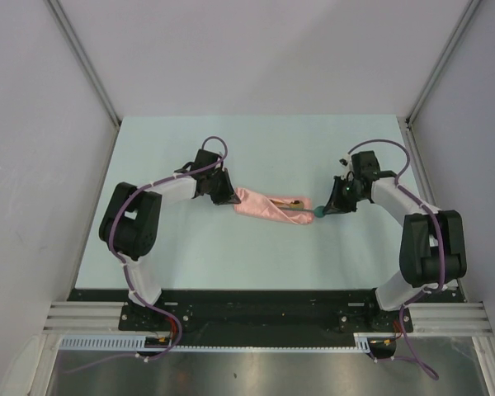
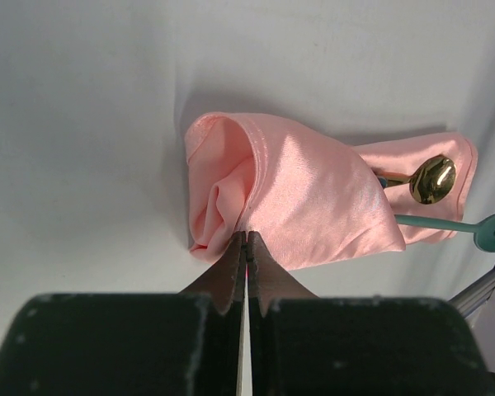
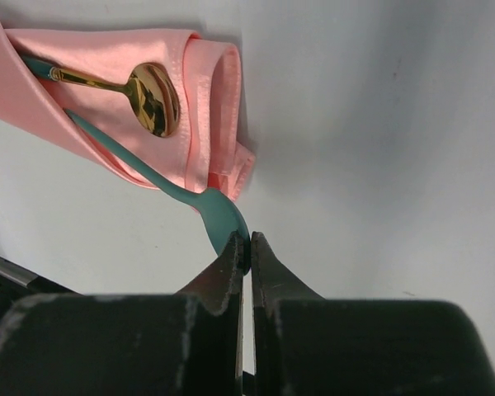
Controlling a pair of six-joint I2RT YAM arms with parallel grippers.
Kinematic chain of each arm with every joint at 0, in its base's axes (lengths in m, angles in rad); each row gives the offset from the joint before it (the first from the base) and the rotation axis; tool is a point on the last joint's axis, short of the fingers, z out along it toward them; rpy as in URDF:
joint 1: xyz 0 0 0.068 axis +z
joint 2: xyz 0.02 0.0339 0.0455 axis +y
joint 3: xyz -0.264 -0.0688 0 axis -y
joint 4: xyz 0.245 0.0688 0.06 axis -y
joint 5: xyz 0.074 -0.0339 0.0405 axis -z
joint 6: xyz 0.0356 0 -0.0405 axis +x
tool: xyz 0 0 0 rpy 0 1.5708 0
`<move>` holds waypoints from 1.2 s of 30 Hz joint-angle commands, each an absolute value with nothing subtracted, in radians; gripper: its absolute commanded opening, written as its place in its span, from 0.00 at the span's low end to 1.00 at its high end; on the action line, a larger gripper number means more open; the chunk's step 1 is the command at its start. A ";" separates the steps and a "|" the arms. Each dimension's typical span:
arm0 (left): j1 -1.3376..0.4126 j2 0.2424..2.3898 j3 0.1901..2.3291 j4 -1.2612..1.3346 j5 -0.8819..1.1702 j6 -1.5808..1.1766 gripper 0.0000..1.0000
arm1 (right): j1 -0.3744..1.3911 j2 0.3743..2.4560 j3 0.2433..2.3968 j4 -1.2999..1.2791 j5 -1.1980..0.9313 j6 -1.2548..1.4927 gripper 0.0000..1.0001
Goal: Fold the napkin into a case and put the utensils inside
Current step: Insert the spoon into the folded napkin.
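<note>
The left gripper (image 2: 247,246) sits at the 9 o'clock end of a narrow, layered salmon-pink cloth case (image 1: 268,206). The case lies near the middle of the pale table (image 1: 256,148), its length running from 10 o'clock to 4 o'clock in the overhead view. This gripper's black fingers are pinched together on the cloth's edge, where the sheeny fabric bunches into a rolled, puckered end. A diagonal fold crosses the case and forms a pocket. A small golden-bowled spoon (image 2: 431,178) pokes out of it and rests on the cloth, and beside it a thin teal-green spoon (image 3: 223,223) has its bowl overhanging the 3 o'clock end. Both handles vanish under the fold, so how deep they reach cannot be told. The right gripper (image 3: 248,250) is clamped on the tip of the teal-green spoon's bowl. Its wrist view cuts the case off at the left edge.
</note>
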State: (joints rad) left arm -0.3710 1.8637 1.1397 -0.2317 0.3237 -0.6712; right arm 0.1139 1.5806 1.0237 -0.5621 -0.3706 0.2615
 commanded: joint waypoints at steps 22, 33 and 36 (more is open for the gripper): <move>-0.373 1.859 1.135 -0.222 0.314 -0.649 0.00 | 0.322 1.779 1.147 -0.342 -0.397 0.466 0.00; -0.385 1.741 1.163 -0.262 0.293 -0.626 0.35 | 0.325 1.727 1.124 -0.337 -0.359 0.465 0.99; -0.414 1.646 1.193 -0.296 0.238 -0.588 0.47 | 0.305 1.632 1.138 -0.419 -0.264 0.405 1.00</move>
State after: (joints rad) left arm -0.3786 1.8118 1.1393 -0.2626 0.3107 -0.6445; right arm 0.3309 1.7733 1.1130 -0.3481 -0.3805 0.4759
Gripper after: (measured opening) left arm 0.416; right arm 0.965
